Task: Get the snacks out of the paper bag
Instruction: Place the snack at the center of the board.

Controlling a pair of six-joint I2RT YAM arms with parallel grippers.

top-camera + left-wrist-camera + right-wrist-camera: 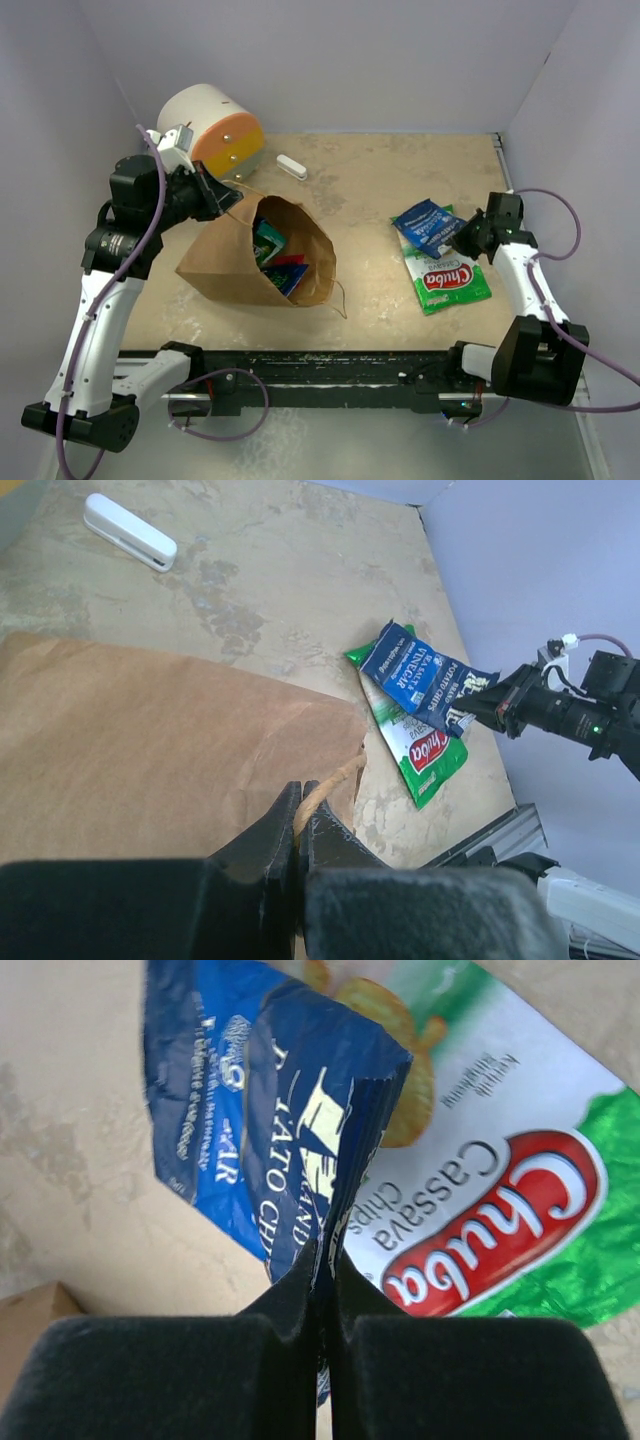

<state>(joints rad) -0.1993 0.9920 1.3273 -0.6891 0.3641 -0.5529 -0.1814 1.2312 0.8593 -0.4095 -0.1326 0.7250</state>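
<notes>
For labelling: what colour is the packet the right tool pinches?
Blue chip bag, white lettering; best in right wrist view.

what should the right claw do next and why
Probably open the right claw to drop the blue pouch: it already lies out on the green chip bag, while packets are in the paper bag, whose handle the left claw pinches.

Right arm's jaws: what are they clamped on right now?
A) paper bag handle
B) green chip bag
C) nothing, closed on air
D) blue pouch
D: the right wrist view shows the jaws shut on the edge of the blue pouch, which lies partly over the green chip bag.
</notes>
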